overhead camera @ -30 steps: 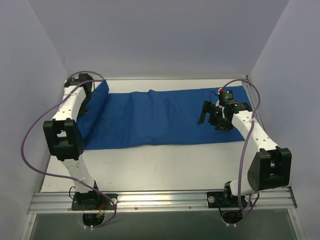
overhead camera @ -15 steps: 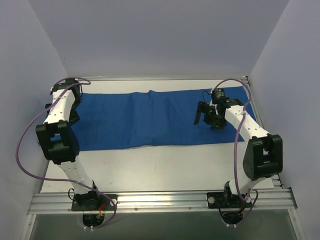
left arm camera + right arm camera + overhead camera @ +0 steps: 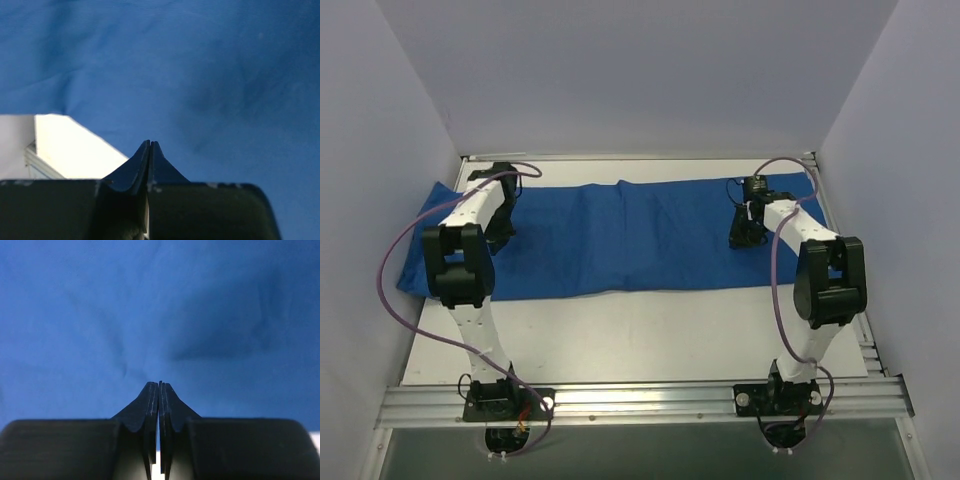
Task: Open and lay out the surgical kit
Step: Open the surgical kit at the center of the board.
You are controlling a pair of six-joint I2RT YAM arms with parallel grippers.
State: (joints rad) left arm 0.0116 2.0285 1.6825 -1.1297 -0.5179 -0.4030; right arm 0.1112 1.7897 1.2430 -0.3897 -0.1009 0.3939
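The surgical kit's blue cloth wrap (image 3: 620, 240) lies spread flat in a long strip across the back of the table, with only faint creases. Its left end reaches past the table's left edge. My left gripper (image 3: 502, 238) hangs over the cloth's left part, fingertips pointing down. In the left wrist view the left gripper (image 3: 150, 142) is shut with nothing between its fingers, and blue cloth (image 3: 200, 60) fills the background. My right gripper (image 3: 742, 238) is over the cloth's right end. In the right wrist view the right gripper (image 3: 160, 383) is shut over cloth (image 3: 150, 305), also holding nothing.
Bare white table (image 3: 640, 340) runs between the cloth and the metal rail (image 3: 640, 400) carrying the arm bases. Pale walls close in the left, back and right sides. A corner of white table (image 3: 75, 150) shows beside the cloth in the left wrist view.
The cloth's bunched left end has been drawn out flat to the left. The left arm swung back over the cloth. The right gripper pulled in toward the back right and shut.
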